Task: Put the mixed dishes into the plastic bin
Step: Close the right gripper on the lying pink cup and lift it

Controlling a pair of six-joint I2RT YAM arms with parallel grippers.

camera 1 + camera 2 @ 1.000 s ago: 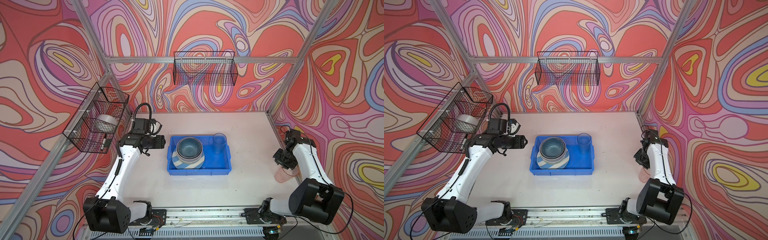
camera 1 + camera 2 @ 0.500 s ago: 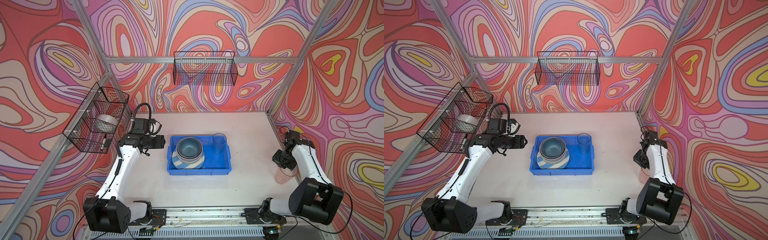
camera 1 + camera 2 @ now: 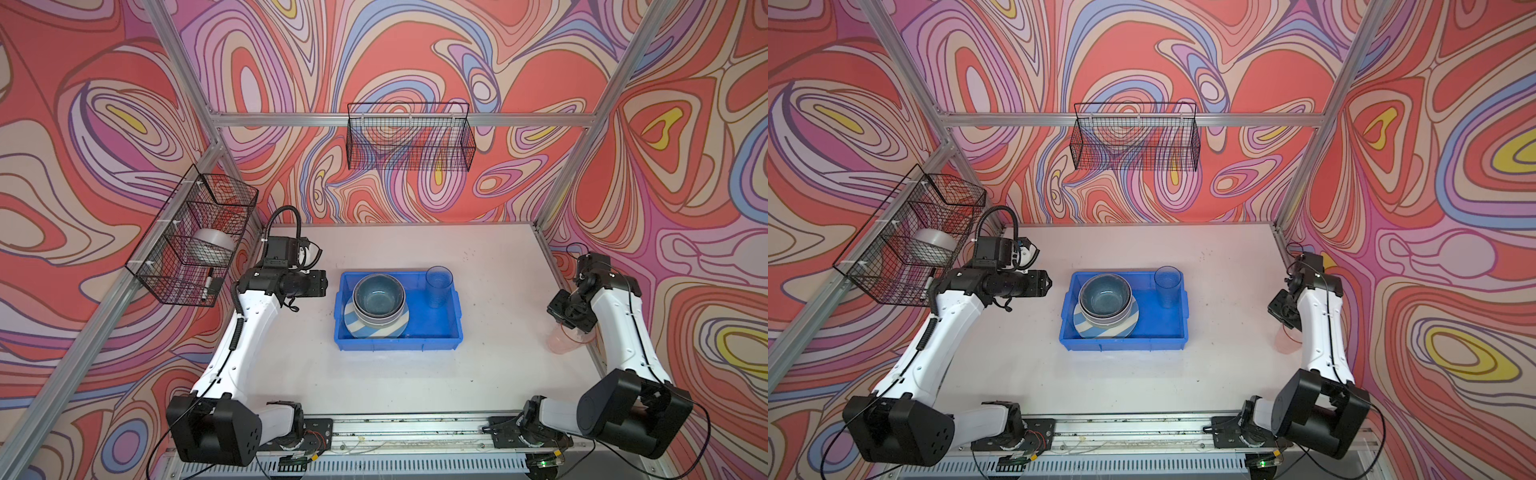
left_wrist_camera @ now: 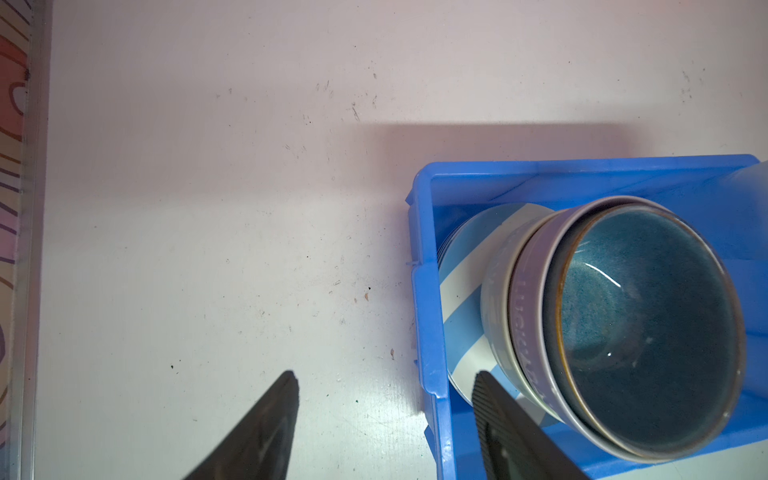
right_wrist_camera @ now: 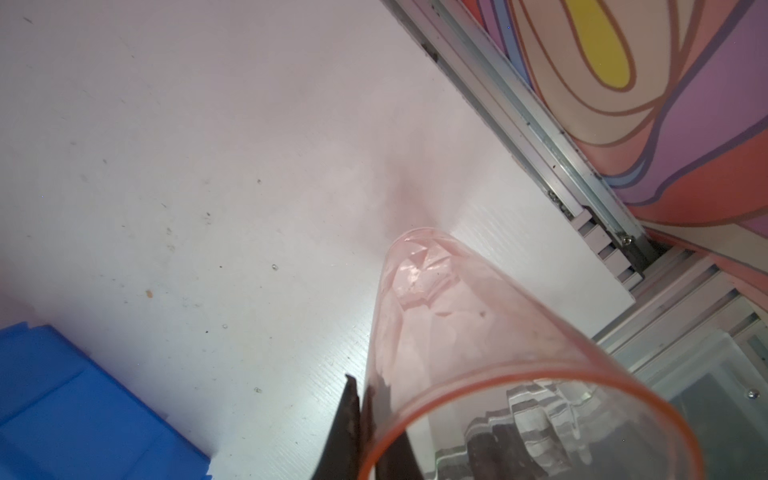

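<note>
white table [image 3: 415,374] unchanged — right gripper [image 5: 364,388] now pinches pink tumbler [image 5: 457,332], left gripper [image 4: 384,374] wide.

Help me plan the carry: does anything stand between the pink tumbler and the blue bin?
Nothing visible does: the white table between the translucent pink plastic tumbler, pinched at its rim by the right end effector, and the bright blue rectangular plastic bin is bare. Inside, a translucent blue tumbler occupies the far right corner.

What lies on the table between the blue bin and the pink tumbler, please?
Nothing: in both top views the table between the blue bin and the pink tumbler is bare white surface, with only tiny dark specks.
</note>
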